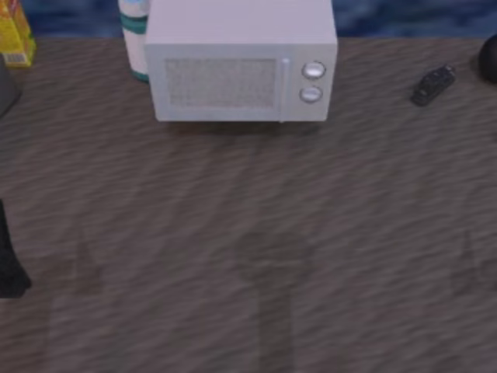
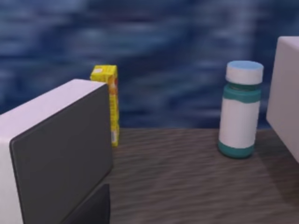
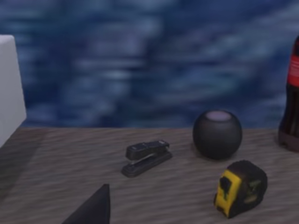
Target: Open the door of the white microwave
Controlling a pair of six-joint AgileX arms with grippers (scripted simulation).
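From above, the white microwave (image 1: 241,58) sits at twelve o'clock on the table (image 1: 248,249) with its door (image 1: 221,84) shut, everything left to do; each wrist view shows only a dark tip, so I cannot tell either gripper's fingers.

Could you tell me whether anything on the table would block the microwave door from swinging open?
Nothing visible does. The door is shut on the white microwave, and the table in front of it is bare. The white-and-teal container sits behind its left corner, and the stapler lies well off to the right.
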